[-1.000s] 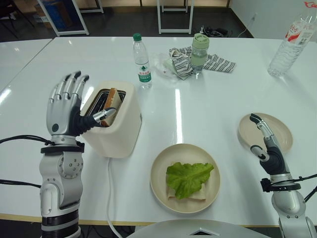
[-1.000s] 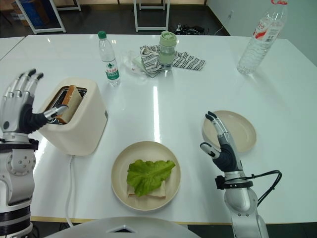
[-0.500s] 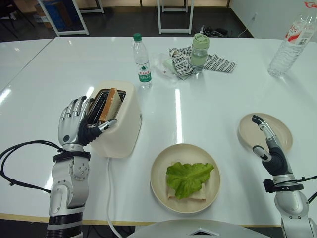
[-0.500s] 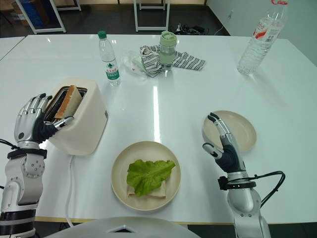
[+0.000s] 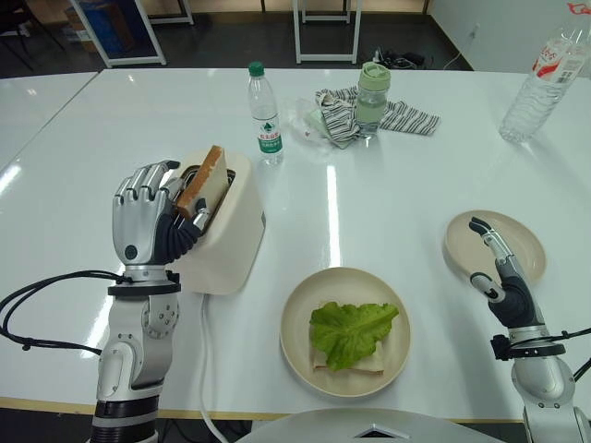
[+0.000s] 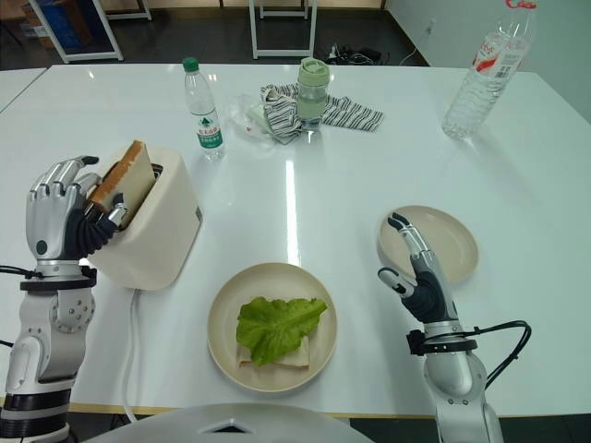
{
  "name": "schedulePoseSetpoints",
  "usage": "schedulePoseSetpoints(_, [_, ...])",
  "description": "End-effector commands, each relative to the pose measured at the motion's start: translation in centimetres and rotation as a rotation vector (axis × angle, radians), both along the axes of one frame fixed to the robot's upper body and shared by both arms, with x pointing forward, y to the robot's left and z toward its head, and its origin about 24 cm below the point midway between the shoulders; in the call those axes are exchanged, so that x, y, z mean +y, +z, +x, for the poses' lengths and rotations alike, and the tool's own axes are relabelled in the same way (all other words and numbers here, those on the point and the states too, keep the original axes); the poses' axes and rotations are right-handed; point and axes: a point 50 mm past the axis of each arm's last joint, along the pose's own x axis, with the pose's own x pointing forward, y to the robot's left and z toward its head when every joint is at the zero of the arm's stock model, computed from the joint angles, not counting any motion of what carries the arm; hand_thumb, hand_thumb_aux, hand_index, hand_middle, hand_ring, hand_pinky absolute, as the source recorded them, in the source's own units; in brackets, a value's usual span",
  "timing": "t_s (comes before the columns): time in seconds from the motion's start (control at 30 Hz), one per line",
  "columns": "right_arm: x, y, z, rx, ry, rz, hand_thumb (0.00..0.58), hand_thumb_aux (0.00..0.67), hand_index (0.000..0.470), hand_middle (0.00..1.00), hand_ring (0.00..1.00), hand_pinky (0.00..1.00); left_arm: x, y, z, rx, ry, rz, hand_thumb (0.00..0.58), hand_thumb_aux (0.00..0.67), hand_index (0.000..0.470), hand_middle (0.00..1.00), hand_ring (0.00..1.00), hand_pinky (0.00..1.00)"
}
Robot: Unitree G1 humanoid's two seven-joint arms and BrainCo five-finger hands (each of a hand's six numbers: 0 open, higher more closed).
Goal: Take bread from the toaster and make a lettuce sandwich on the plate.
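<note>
Left robot hand (image 5: 146, 220) grasps tilted bread (image 6: 123, 177) atop toaster (image 5: 231, 235), pale face plainer in right eye view; right robot hand (image 5: 500, 278) released.

Bread (image 5: 203, 175) lower end hidden behind left hand (image 5: 143, 217); lettuce (image 5: 351, 330) covers most of plated slice (image 5: 371, 362); clear bottle (image 5: 540, 88) cropped at edge.

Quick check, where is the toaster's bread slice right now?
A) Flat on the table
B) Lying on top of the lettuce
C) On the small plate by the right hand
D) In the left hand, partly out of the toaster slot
D: the left hand is closed on the bread slice, which sticks up out of the toaster, and the lettuce has nothing on top.
</note>
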Motion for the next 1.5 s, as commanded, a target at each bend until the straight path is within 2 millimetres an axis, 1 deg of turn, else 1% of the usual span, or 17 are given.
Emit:
schedulePoseSetpoints(0.03, [-0.1,-0.3,0.0,0.011,-0.009,-0.004,0.0,0.0,0.0,0.0,0.0,0.0,-1.1,2.3,-1.0,-0.208,-0.08,0.043,0.58,0.67,0.47,1.0,1.0,1.0])
schedulePoseSetpoints(0.13, [0.2,-0.5,0.0,0.013,-0.012,0.014,0.0,0.0,0.0,0.0,0.0,0.0,-1.6,3.7,-2.1,-0.338,-0.136,0.067,0.58,0.67,0.47,1.0,1.0,1.0])
schedulePoseSetpoints(0.2, [0.5,-0.7,0.0,0.015,-0.012,0.025,0.0,0.0,0.0,0.0,0.0,0.0,-2.1,4.3,-2.7,-0.378,-0.202,0.026,0.58,0.67,0.47,1.0,1.0,1.0])
schedulePoseSetpoints(0.3, [0.5,-0.8,-0.1,0.017,-0.021,0.034,0.0,0.0,0.0,0.0,0.0,0.0,-2.6,4.9,-3.0,-0.382,-0.296,-0.094,0.58,0.67,0.47,1.0,1.0,1.0])
schedulePoseSetpoints(0.4, [0.5,-0.8,-0.1,0.016,-0.025,0.037,0.0,0.0,0.0,0.0,0.0,0.0,-2.6,4.9,-2.9,-0.335,-0.344,-0.228,0.58,0.67,0.47,1.0,1.0,1.0])
schedulePoseSetpoints(0.47, [0.4,-0.8,0.0,0.017,-0.026,0.038,0.0,0.0,0.0,0.0,0.0,0.0,-2.8,4.4,-2.7,-0.266,-0.397,-0.358,0.58,0.67,0.47,1.0,1.0,1.0])
schedulePoseSetpoints(0.53, [0.3,-0.8,0.0,0.017,-0.028,0.039,0.0,0.0,0.0,0.0,0.0,0.0,-3.5,3.8,-2.5,-0.189,-0.473,-0.499,0.58,0.67,0.47,1.0,1.0,1.0])
schedulePoseSetpoints(0.63, [0.3,-0.8,0.0,0.018,-0.03,0.041,0.0,0.0,0.0,0.0,0.0,0.0,-5.3,2.5,-2.1,-0.029,-0.618,-0.724,0.58,0.67,0.47,1.0,1.0,1.0])
schedulePoseSetpoints(0.77, [0.3,-0.9,0.1,0.02,-0.032,0.043,0.0,0.0,0.0,0.0,0.0,0.0,-8.1,0.1,-1.9,0.231,-0.781,-1.112,0.58,0.67,0.47,1.0,1.0,1.0])
schedulePoseSetpoints(0.83, [0.2,-0.9,0.2,0.021,-0.035,0.044,0.0,0.0,0.0,0.0,0.0,0.0,-9.3,-1.1,-2.0,0.351,-0.82,-1.213,0.58,0.67,0.47,1.0,1.0,1.0])
schedulePoseSetpoints(0.9, [0.2,-0.9,0.2,0.022,-0.036,0.045,0.0,0.0,0.0,0.0,0.0,0.0,-10.2,-2.1,-2.2,0.444,-0.833,-1.249,0.58,0.67,0.47,1.0,1.0,1.0])
schedulePoseSetpoints(1.0, [0.3,-1.0,0.3,0.024,-0.036,0.048,0.0,0.0,0.0,0.0,0.0,0.0,-11.4,-4.0,-3.1,0.595,-0.837,-1.268,0.58,0.67,0.47,1.0,1.0,1.0])
schedulePoseSetpoints(1.13, [0.4,-1.2,0.4,0.026,-0.041,0.053,0.0,0.0,0.0,0.0,0.0,0.0,-11.6,-5.8,-3.8,0.754,-0.834,-1.256,0.58,0.67,0.47,1.0,1.0,1.0])
schedulePoseSetpoints(1.27, [0.6,-1.3,0.6,0.028,-0.038,0.056,0.0,0.0,0.0,0.0,0.0,0.0,-11.5,-7.3,-4.0,0.844,-0.805,-1.278,0.58,0.67,0.47,1.0,1.0,1.0])
schedulePoseSetpoints(1.5, [0.7,-1.4,0.4,0.034,-0.035,0.057,0.0,0.0,0.0,0.0,0.0,0.0,-12.7,-9.6,-5.0,0.982,-0.761,-1.242,0.58,0.67,0.47,1.0,1.0,1.0])
